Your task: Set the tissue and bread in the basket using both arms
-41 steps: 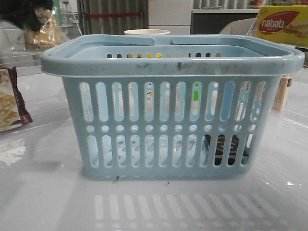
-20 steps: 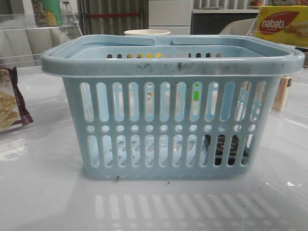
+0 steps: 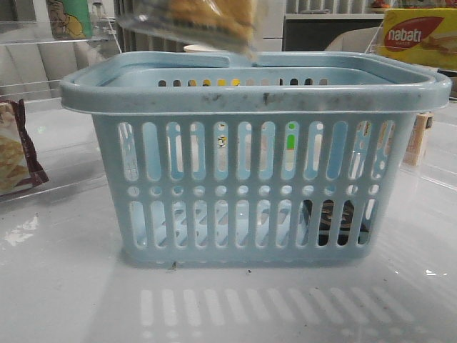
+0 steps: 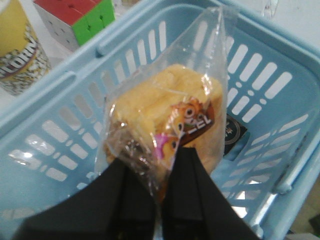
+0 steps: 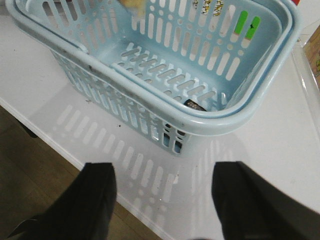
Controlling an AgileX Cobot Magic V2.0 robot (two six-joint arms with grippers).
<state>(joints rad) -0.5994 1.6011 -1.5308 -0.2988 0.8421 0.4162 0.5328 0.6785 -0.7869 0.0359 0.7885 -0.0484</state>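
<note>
The bread (image 4: 160, 110), golden-brown in a clear wrapper with a dark label, hangs over the open light-blue basket (image 4: 50, 85). My left gripper (image 4: 155, 165) is shut on the crinkled end of its wrapper. In the front view the bread (image 3: 200, 16) shows blurred at the top edge above the basket's (image 3: 257, 93) back rim; the left gripper is out of that view. The tissue (image 5: 195, 105), a small dark pack, lies on the basket floor in a corner, also seen as the tissue (image 4: 234, 132) and through the slots (image 3: 332, 225). My right gripper (image 5: 167, 170) is open and empty above the table, outside the basket (image 5: 215, 122).
A yellow nabati box (image 3: 418, 36) stands back right, and a maroon-edged cracker packet (image 3: 14, 150) lies at the left. A colour cube (image 4: 75, 17) and a popcorn cup (image 4: 17, 50) stand beside the basket. The table edge and floor (image 5: 30, 150) lie near my right gripper.
The bread was at the upper left a second ago, left the front view, and now appears at the top middle above the basket. The basket and tissue have not moved.
</note>
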